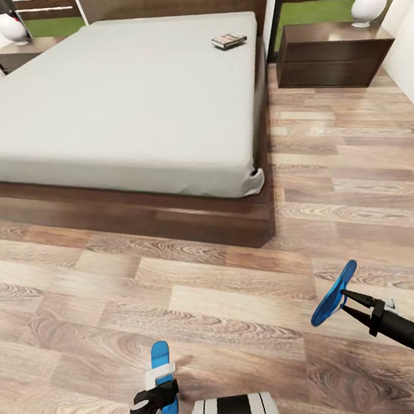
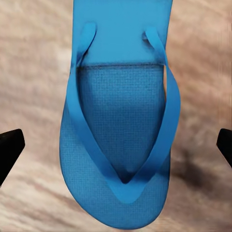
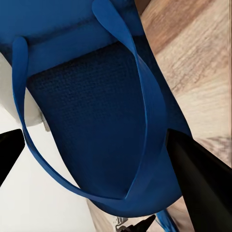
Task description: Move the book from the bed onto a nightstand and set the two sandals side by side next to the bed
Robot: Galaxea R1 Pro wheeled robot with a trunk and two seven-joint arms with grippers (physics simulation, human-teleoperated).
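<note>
Head view: bedroom with wood-plank floor (image 1: 198, 286), bed (image 1: 109, 109) taking up the upper left, grey mattress bare except for the book (image 1: 229, 41) lying flat near the far right corner, close to the headboard. Right nightstand (image 1: 334, 53) just beyond the bed's right side with a white lamp (image 1: 369, 6) on top; left nightstand (image 1: 20, 54) at the far left corner, likewise carrying a white lamp (image 1: 12, 29). Low in frame, left gripper (image 1: 159, 390) down over one blue sandal (image 1: 161, 363) lying flat on the planks in front of the bed's foot, well apart from the frame. Left wrist view: that sandal (image 2: 121, 135) seen strap-up between two dark fingertips (image 2: 9, 147) spread wide at either side, neither touching it. To the right, right gripper (image 1: 345, 301) pinching the other sandal (image 1: 335, 293), lifted off the floor and tilted on edge. Right wrist view: second sandal (image 3: 96, 111) close against the camera, a dark finger (image 3: 203, 179) pressed to its edge, jaws part-open, holding it by the strap.
</note>
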